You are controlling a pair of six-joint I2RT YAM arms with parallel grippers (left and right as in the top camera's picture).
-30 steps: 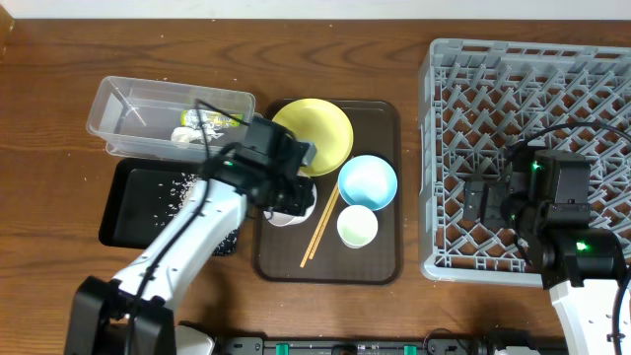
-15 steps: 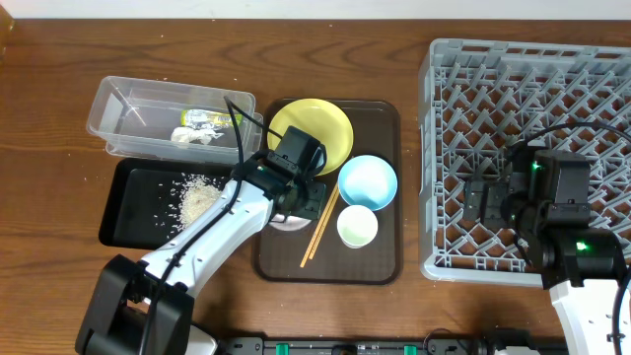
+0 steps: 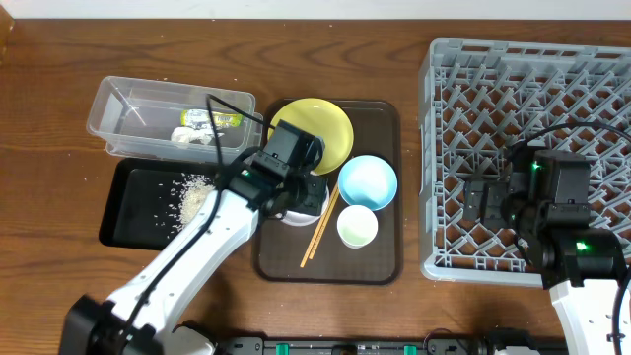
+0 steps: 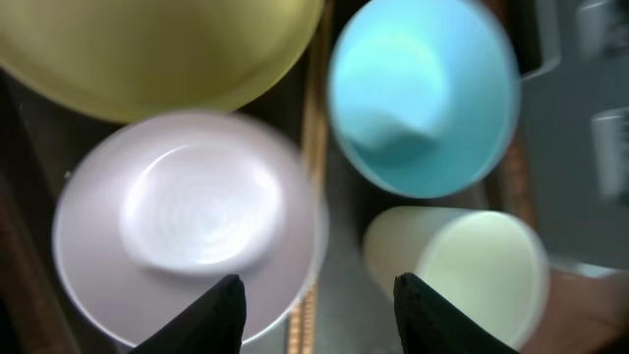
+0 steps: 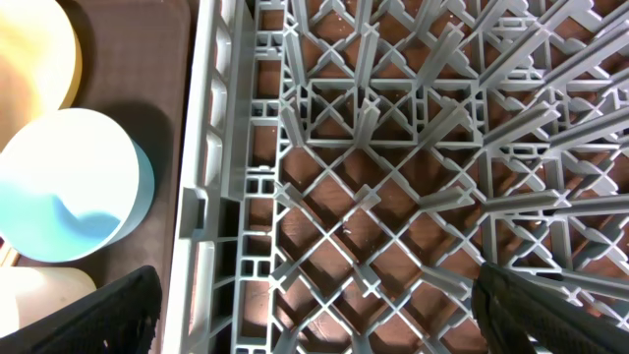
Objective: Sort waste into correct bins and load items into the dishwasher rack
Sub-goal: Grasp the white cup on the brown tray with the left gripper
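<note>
Five items not yet loaded: yellow plate (image 3: 325, 123), light-blue bowl (image 3: 368, 181), white bowl (image 4: 187, 236), cup (image 3: 357, 227) and chopsticks (image 3: 317, 237) sit on brown tray (image 3: 380, 256). Dishwasher rack (image 3: 434, 148) bare. Wrapper (image 3: 212, 119) in clear tub (image 3: 108, 99), rice (image 3: 194, 197) in black tray (image 3: 133, 212). Left gripper (image 4: 316, 295) spread over white bowl; right gripper (image 5: 319, 305) wide above rack.

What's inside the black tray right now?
Loose white rice-like leftovers lie scattered and piled in the black tray, toward its right half. The left arm crosses over the tray's right end, so whatever lies under it there cannot be seen.
</note>
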